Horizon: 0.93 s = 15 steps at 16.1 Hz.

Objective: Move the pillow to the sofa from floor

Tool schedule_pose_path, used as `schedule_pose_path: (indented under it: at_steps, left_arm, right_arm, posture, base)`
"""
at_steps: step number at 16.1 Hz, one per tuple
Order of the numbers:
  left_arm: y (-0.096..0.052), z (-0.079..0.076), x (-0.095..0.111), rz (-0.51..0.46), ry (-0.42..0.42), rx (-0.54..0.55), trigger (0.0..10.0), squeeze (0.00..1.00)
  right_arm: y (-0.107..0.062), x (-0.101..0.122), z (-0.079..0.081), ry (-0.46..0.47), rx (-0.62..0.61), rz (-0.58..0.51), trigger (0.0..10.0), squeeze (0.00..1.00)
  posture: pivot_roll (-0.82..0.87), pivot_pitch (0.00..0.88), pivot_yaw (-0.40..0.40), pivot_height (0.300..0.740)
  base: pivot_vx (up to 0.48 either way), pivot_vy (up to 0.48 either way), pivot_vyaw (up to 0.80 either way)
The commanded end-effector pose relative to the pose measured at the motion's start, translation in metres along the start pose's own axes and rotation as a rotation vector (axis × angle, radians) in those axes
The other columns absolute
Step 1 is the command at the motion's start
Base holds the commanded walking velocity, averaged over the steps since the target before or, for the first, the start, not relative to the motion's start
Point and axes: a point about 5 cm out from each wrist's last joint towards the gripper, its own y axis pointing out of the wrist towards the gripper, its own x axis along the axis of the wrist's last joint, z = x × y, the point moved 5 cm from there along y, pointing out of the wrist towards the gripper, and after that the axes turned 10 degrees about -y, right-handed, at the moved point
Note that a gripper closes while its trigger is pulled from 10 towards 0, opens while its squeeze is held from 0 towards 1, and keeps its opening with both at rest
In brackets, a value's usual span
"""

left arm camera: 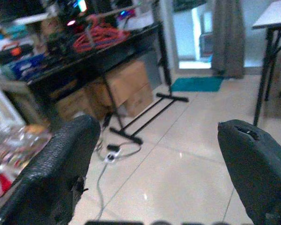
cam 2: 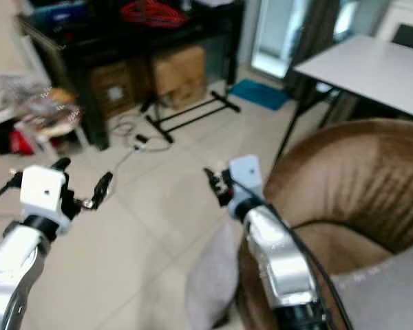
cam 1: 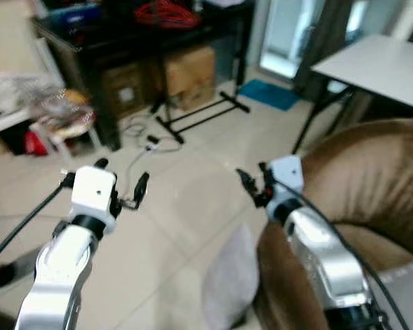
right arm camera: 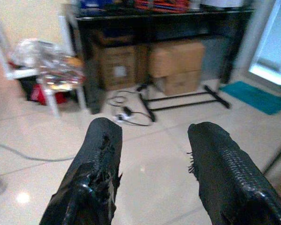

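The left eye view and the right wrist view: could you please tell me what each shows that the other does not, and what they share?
Left eye view alone: the grey pillow on the floor against the brown sofa, the white table, and both arms raised, the left tool open and the right tool empty.

Right wrist view alone: a close look along the right tool's own fingers, spread apart over bare tile.

Both: the black shelf, cardboard boxes, teal mat and the cable on the floor.

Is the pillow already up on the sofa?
No, the grey pillow stands on the tiled floor, leaning against the brown sofa, with both open grippers held above it.
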Motion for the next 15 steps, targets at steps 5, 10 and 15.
schedule_pose_path:
  at_steps: [5,10,15]
  left_arm:
    - [-0.001,0.014,-0.002,-0.002,0.106,0.040,10.0,0.00]
    - [0.001,0.009,-0.005,0.003,0.133,0.017,10.0,0.00]
    - [0.002,0.008,-0.004,-0.007,0.119,0.020,10.0,0.00]
  right_arm:
    - [-0.005,-0.004,-0.028,0.096,-0.155,-0.036,10.0,0.00]
    - [-0.002,-0.003,-0.024,0.082,-0.142,-0.047,10.0,0.00]
    - [0.000,-0.003,-0.016,0.074,-0.096,-0.041,10.0,0.00]
  posture:
    - [0.02,0.000,0.011,0.735]
    - [0.02,0.000,0.008,0.695]
    - [0.02,0.000,0.005,0.655]
  base:
    - [0.061,0.000,0.00]
    - [0.000,0.000,0.00]
    - [0.000,0.000,0.00]
